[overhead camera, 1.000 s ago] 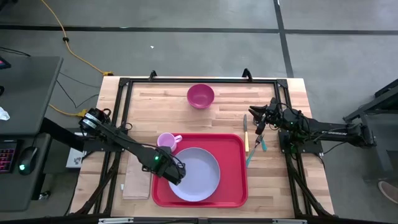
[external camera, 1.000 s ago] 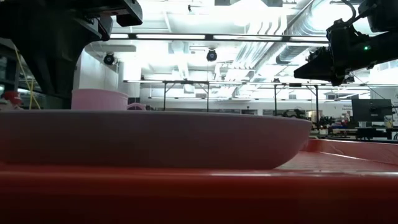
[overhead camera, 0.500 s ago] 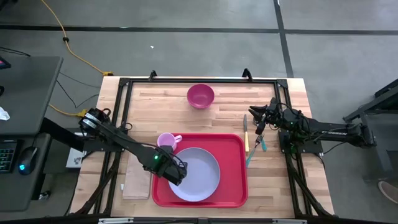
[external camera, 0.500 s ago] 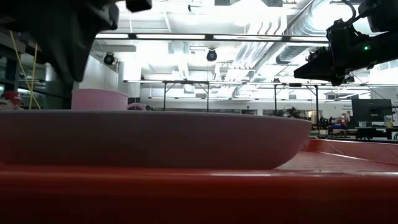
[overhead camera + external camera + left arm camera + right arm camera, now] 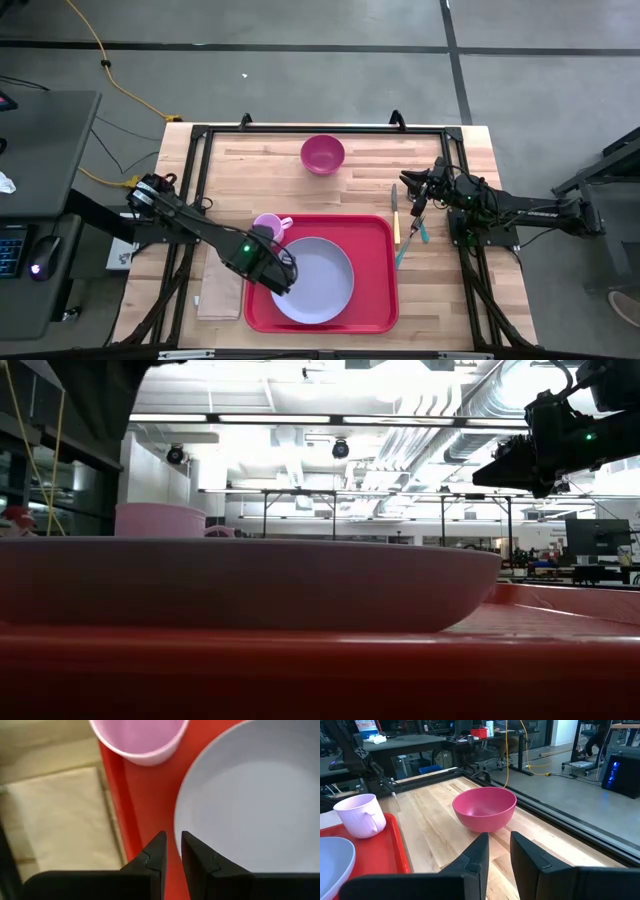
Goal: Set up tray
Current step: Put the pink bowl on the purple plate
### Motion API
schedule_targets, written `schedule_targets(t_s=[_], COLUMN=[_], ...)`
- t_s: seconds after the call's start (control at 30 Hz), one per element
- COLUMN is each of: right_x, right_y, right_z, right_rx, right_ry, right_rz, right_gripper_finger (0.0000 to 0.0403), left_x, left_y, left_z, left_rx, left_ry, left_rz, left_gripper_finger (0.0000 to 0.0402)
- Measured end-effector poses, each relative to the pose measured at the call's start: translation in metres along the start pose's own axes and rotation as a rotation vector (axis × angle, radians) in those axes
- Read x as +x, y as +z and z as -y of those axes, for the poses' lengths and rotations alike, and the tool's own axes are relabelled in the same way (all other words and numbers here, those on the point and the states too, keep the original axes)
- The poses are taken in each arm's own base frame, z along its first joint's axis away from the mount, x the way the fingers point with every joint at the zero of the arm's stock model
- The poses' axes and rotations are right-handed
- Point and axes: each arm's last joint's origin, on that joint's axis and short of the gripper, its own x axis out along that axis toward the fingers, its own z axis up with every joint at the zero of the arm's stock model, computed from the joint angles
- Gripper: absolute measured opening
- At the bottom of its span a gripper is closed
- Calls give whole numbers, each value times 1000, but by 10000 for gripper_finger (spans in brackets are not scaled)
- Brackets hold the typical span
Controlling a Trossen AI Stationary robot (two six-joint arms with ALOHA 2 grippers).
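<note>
The red tray (image 5: 375, 300) lies near the table's near edge, and a lavender plate (image 5: 318, 280) rests flat in it. A pale pink mug (image 5: 268, 227) stands at the tray's far left corner. My left gripper (image 5: 283, 283) hovers slightly open above the tray's left strip, between the plate's left edge (image 5: 185, 815) and the tray's rim (image 5: 112, 805), touching nothing. A magenta bowl (image 5: 323, 154) sits on the wood near the far edge. My right gripper (image 5: 413, 192) waits slightly open above the table, right of the tray, facing the bowl (image 5: 485, 810).
A tan napkin (image 5: 218, 287) lies flat on the table left of the tray. A yellow-handled utensil (image 5: 396, 215) and a teal-handled one (image 5: 415, 240) lie on the wood right of the tray, under the right arm. Bare wood stretches between the bowl and the tray.
My left gripper has risen from the plate's left edge; in the low view its dark bulk climbs out of the picture's top left. It has also drawn slightly toward the table's left and far side. The plate, the tray and the right arm have stayed still.
</note>
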Motion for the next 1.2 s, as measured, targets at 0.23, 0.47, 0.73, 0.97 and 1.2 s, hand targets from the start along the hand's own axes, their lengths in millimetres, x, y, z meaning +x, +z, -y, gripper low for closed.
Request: schedule_targets(t_s=[0.23,0.47,0.73,0.97,1.2], right_x=[0,0,-1,-1,0], right_y=[0,2,10,16,16], right_z=[0,-2,-3,-3,-4], right_rx=[1,14,82,96,90], right_ry=[9,48,63,72,68], right_rz=[-1,14,91,156,154], right_gripper_finger=[57,57,57,57,57], left_x=[-13,-37,-66,-81,-75], left_y=[8,22,42,60,75], left_z=[-10,-27,-54,-91,-137], left_rx=[19,80,120,122,79], left_ry=[47,-42,-141,-223,-281], left_rz=[73,163,309,405,448], left_gripper_finger=[85,85,85,85,85])
